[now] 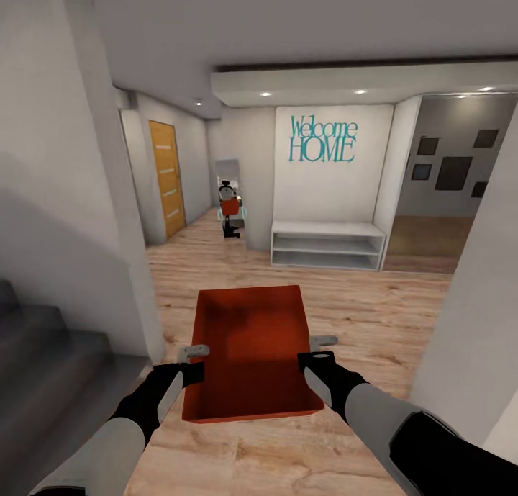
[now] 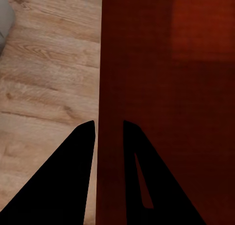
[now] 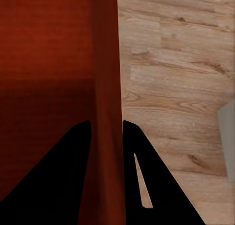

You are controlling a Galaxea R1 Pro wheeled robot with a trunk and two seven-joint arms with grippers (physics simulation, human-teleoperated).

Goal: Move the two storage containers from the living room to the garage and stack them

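Wood-plank floor [image 1: 374, 301] runs ahead of us through a pale hallway, so we judge we are in transit, not yet in the garage. We carry one bin [image 1: 248, 348] level in front of our trunk, above the planks, open side up and empty.

The left pincer [image 1: 193, 363] is clenched on the bin's left wall, and the left wrist view shows one finger on each side of that wall [image 2: 100, 63]. The right pincer [image 1: 316, 353] grasps the right wall [image 3: 105, 63] the same way. To do this leg well, we should keep both arms at matching height and spacing, so the bin neither tilts nor slips from the thin-wall grips, and turn slowly.

A grey stair [image 1: 43, 352] sits near left with a wall corner [image 1: 137, 265] just beside the bin's left side; a pale wall [image 1: 475, 323] crowds the right. Both narrow our passage. Far ahead stand a white low shelf [image 1: 327, 244] under the "Welcome HOME" lettering [image 1: 322, 140], a mirror [image 1: 229, 201] to its left showing a robot, and a wooden door [image 1: 165, 179] far left. A mirrored surface at the far right reflects the room.
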